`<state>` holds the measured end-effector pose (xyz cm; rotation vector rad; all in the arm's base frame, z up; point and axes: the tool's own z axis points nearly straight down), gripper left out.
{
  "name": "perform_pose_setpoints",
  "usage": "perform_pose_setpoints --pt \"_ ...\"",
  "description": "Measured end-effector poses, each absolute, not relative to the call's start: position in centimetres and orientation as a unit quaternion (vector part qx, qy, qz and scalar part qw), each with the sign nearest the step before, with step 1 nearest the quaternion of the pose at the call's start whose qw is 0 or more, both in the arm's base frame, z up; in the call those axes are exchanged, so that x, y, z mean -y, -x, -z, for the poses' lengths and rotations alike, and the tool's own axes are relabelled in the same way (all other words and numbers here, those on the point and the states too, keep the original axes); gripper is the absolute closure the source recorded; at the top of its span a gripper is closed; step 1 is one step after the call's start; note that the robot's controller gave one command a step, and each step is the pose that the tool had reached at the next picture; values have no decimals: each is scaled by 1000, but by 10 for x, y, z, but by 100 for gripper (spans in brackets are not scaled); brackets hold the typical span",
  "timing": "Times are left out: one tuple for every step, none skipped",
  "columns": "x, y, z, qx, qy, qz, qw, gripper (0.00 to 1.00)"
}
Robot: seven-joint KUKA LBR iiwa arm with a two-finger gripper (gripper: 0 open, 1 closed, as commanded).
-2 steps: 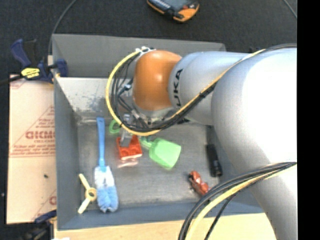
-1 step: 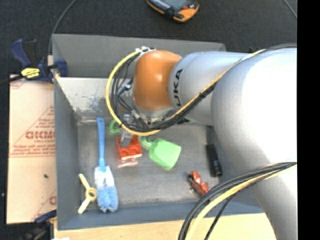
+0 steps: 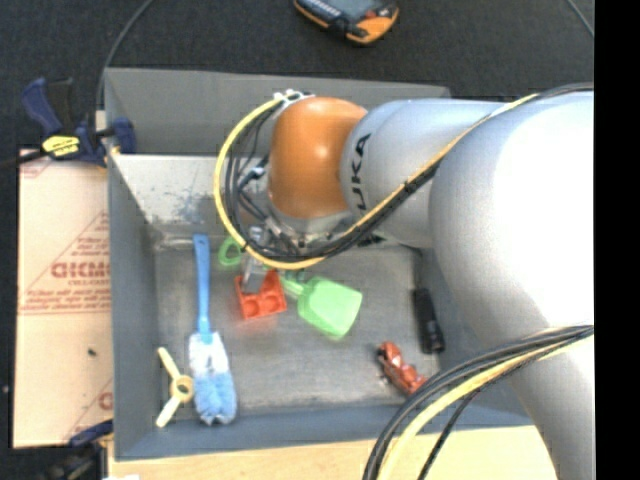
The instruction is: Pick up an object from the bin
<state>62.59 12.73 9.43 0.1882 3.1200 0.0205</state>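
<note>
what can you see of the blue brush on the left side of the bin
The blue bottle brush lies flat on the bin's floor, close to the left wall. Its thin, straight blue handle looks plastic and points toward the view's top. A fluffy head of white and blue bristles sits at the near end. It looks whole. A pale yellow propeller-shaped piece lies beside the head and seems to touch the bristles.

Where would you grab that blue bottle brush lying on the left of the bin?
Probably the thin blue handle of the brush, coming straight down from above and closing across it. It lies flat and straight with bare floor on both sides, while the fluffy bristle head has a yellow propeller piece close beside it.
</note>
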Motion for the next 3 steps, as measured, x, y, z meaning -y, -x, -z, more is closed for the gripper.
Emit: perform_pose_setpoints --pt "-126 -626 -131 -998 -60 -5 8 100" --pt "-126 -627 -150 -998 -60 -6 10 100" --pt "-126 -628 -162 -998 -61 -7 13 100"
